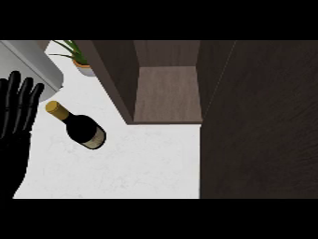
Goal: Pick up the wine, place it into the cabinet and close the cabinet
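A: Progress?
B: None. Wine [80, 127] sits on the counter [141, 168], left of the open cabinet [167, 95]. Left hand [8, 116] flat, fingers straight, empty, beside it. Right hand unseen. Everything's left.

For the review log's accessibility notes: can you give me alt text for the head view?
A dark wine bottle with a gold cap stands on the white counter, left of an open wooden cabinet whose shelf is bare. The left hand rests open at the left edge, apart from the bottle; a potted plant sits behind.
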